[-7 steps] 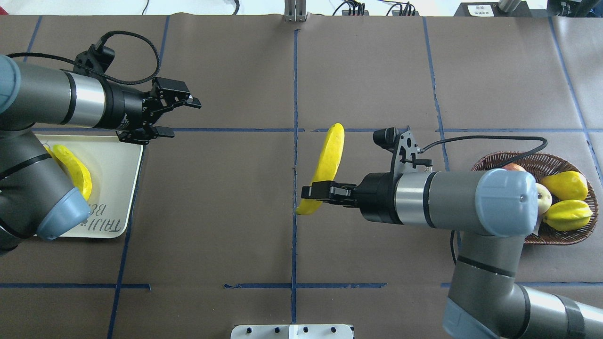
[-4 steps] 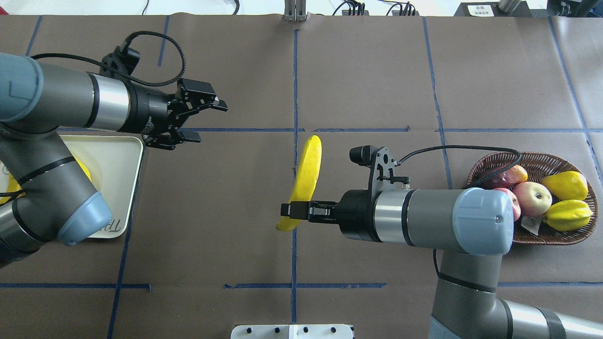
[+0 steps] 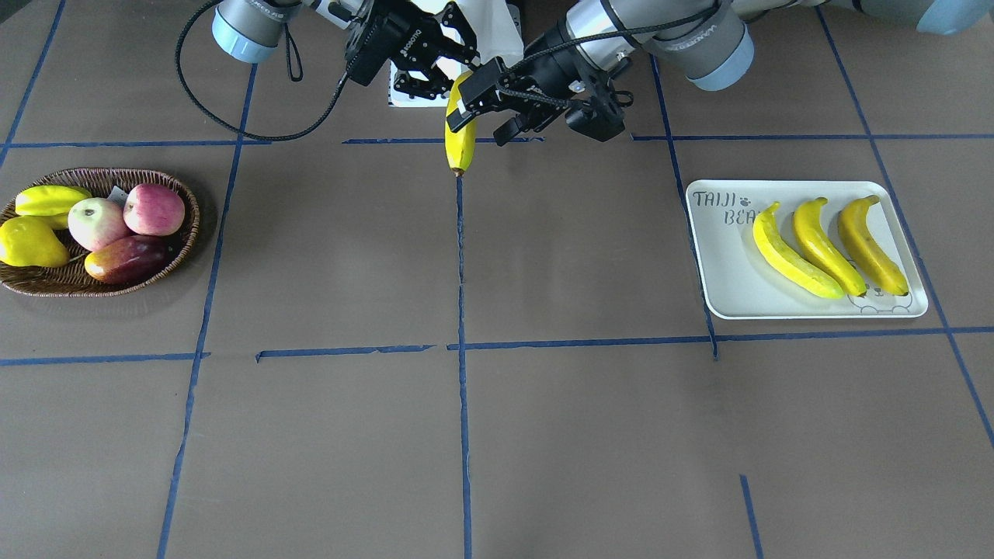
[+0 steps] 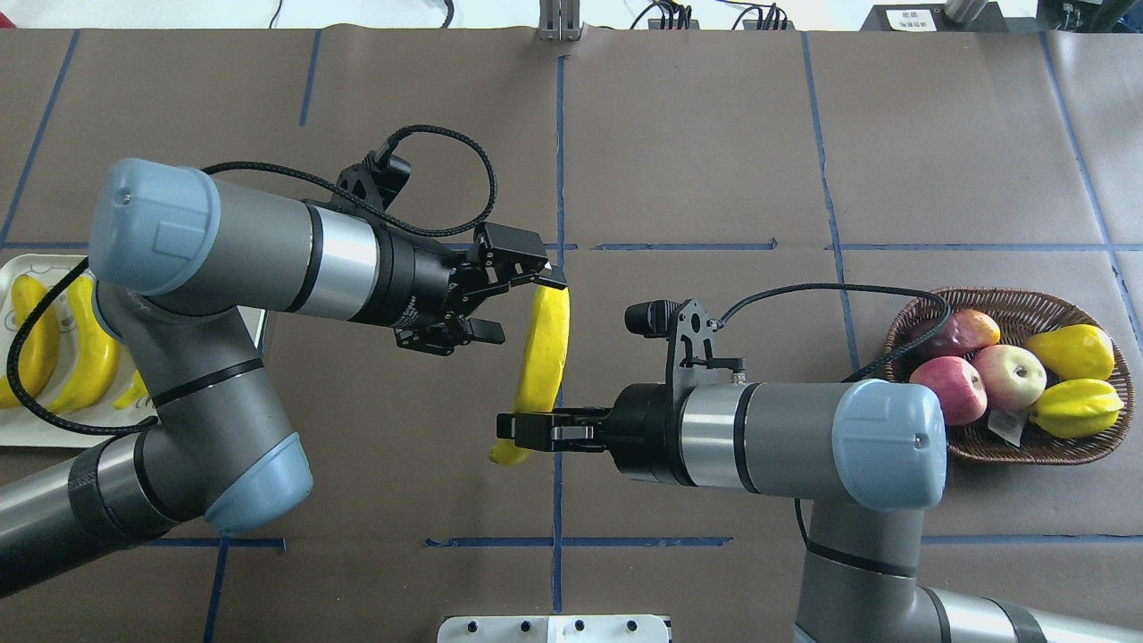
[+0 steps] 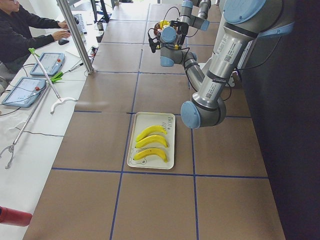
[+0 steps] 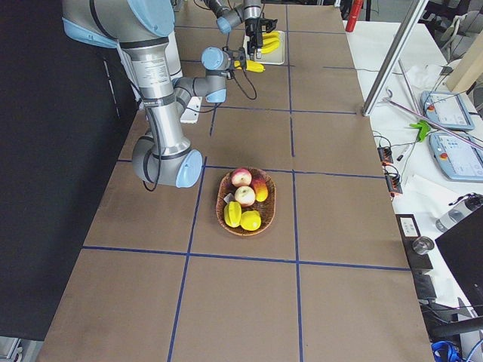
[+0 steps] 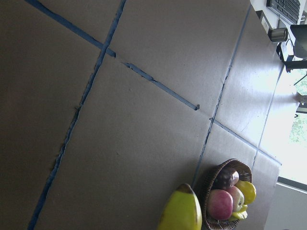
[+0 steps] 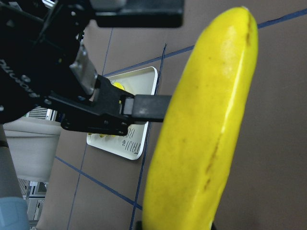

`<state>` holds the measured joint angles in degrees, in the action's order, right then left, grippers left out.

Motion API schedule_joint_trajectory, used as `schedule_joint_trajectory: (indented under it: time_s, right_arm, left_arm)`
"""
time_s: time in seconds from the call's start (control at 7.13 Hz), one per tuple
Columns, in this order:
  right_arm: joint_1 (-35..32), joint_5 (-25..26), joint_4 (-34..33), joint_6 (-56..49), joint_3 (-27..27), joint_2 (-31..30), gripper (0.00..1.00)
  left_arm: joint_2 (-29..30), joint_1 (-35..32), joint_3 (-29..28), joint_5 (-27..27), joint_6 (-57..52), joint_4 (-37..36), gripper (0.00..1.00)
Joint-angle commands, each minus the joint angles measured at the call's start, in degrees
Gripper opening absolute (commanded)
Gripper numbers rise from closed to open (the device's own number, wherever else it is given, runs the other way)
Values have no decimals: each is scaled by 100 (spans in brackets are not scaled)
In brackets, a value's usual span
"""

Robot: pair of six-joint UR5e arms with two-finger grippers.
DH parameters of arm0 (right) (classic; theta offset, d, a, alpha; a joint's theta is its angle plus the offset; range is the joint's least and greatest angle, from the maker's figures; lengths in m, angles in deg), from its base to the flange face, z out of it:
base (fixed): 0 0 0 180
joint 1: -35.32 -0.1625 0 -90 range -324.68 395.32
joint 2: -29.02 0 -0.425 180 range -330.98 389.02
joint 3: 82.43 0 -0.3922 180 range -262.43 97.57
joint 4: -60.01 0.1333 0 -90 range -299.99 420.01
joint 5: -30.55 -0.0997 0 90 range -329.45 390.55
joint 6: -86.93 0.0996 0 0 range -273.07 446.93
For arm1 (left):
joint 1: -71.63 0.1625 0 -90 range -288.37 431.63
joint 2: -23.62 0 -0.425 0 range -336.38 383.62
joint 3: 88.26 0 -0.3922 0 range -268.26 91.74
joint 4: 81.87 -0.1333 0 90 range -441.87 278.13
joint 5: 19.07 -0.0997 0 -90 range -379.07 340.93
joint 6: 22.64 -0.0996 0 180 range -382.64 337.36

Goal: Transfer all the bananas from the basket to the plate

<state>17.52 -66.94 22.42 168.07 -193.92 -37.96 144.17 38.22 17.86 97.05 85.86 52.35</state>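
Pinched by its near end in right gripper: banana, aloft, long axis pointing away from robot. Spread wide just beside its far end: left gripper, nearer the plate. Likely a handover.

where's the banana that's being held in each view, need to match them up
Front-facing: banana at top centre, over the middle tape line.
Overhead: banana in the centre.
Exterior left: tiny yellow speck, top centre.
Exterior right: top, near centre.
Left wrist: tip at bottom edge.
Right wrist: large, right of centre.
Shared landmark: that tape line.
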Motion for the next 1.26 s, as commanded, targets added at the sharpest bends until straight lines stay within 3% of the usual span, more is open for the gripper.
schedule_joint_trajectory:
  time_s: [0.0,0.14,0.28,0.42,0.56,0.7,0.84,1.12]
  right_arm:
    - [-5,-7,7,-1,-13,0,0]
    - [-5,-7,7,-1,-13,0,0]
    - [-5,-7,7,-1,-13,0,0]
    - [4,-16,-2,-1,-30,0,1]
    - [-5,-16,-2,-1,-31,0,5]
    - [-5,-16,-11,25,-31,96,88]
    - [-22,10,-11,26,-48,106,100]
    - [-40,-33,-11,26,-57,62,100]
  left_arm:
    - [56,194,-83,-10,-21,-10,98]
    - [65,212,-83,-10,-22,-19,95]
    - [74,212,-83,-19,4,-19,62]
    - [57,212,-48,-11,-30,-10,1]
    - [56,212,-39,-2,-30,-10,0]
    - [48,203,-39,-2,-30,-10,0]
    - [48,177,-39,-2,-30,-10,0]
    - [39,89,-39,7,-30,-27,0]
